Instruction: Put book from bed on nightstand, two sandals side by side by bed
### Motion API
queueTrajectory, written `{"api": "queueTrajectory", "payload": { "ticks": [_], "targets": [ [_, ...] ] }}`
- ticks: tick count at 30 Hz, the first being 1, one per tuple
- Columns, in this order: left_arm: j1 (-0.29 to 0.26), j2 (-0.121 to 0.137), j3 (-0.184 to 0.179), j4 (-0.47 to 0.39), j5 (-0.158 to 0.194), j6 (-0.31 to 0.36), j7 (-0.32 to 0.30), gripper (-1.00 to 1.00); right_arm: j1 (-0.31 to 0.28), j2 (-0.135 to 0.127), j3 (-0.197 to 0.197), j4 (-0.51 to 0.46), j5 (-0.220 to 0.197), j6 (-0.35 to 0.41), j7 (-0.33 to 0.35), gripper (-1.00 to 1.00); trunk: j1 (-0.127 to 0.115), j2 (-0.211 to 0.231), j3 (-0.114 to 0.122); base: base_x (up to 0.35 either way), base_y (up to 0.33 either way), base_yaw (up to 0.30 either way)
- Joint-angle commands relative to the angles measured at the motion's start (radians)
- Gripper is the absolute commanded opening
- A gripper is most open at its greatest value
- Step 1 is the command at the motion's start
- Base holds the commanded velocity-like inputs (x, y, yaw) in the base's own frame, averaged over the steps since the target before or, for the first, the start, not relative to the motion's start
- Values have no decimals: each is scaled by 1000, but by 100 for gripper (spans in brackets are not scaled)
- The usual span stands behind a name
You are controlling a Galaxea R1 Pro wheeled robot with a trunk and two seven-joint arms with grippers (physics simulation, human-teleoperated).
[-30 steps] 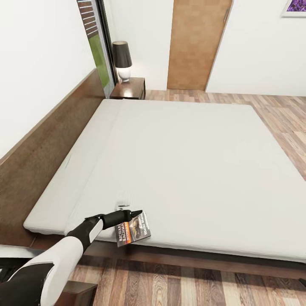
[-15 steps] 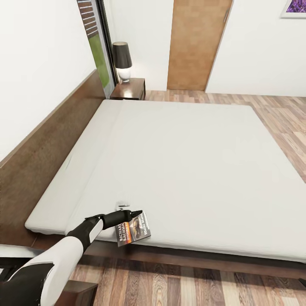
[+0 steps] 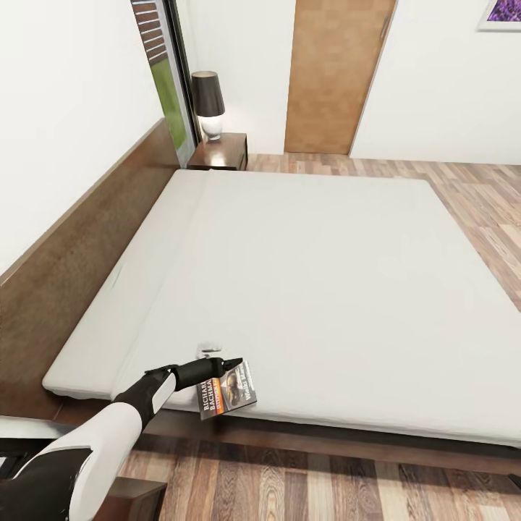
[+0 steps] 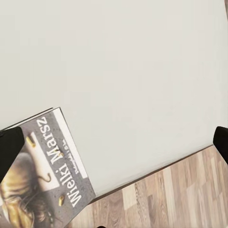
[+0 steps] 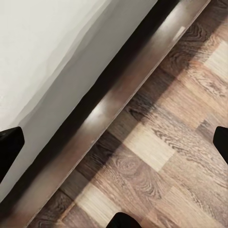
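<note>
From the head camera, the bed (image 3: 304, 289) takes up most of the bedroom, its pale mattress bare but for the book (image 3: 230, 391) lying at the near edge, towards the headboard (image 3: 79, 253) side and slightly overhanging the rim. The left gripper (image 3: 233, 361) reaches in from the lower left on its black-and-white arm, its tip right over the upper edge of the book; from here I cannot tell how far its fingers are spread. Beyond the far corner of the bed a nightstand (image 3: 221, 150) stands against the wall with a dark-shaded lamp (image 3: 208, 103) on top, beside the tall window (image 3: 163, 69). A wooden door (image 3: 334, 76) is closed in the back wall, and plank floor (image 3: 477, 195) runs round the bed.

In the left wrist camera, the book (image 4: 45, 175) lies flat on the mattress (image 4: 133, 71), its cover reading "Wielki Marsz", one corner poking out past the mattress edge over the floor (image 4: 171, 199). The two dark fingertips (image 4: 10, 149) sit far apart at opposite borders of the picture, spread wide and gripping nothing; one is beside the book.

In the right wrist camera, the fingertips (image 5: 9, 148) are likewise set wide apart, empty, above the dark bed frame (image 5: 118, 99) and the floor (image 5: 166, 161).
</note>
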Motion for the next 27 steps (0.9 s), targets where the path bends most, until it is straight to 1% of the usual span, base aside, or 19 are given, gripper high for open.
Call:
{"api": "queueTrajectory", "payload": {
  "ticks": [1, 5, 8, 14, 17, 27],
  "targets": [
    [0, -1, 7, 0, 2, 10, -5, 100, -2, -1, -8, 4, -4, 7, 6, 100, 0, -1, -1, 0, 0, 0],
    [0, -1, 6, 0, 2, 10, -5, 100, -2, -1, -8, 4, -2, 8, 9, 100, 0, -1, -1, 0, 0, 0],
    [0, -2, 6, 0, 2, 10, -5, 100, -2, -1, -7, 4, 2, 9, 28, 100, 0, -1, -1, 0, 0, 0],
    [0, -4, 6, 0, 2, 10, -5, 100, -2, -1, -4, 4, 6, 9, 155, 100, 0, -1, -1, 0, 0, 0],
    [0, -6, 6, 0, 2, 10, -5, 100, -2, -1, -2, 4, 7, 11, 185, 100, 0, -1, -1, 0, 0, 0],
    [0, -7, 6, 0, 2, 10, -5, 100, -2, -1, 0, 4, 7, 12, 199, 100, 0, -1, -1, 0, 0, 0]
  ]
}}
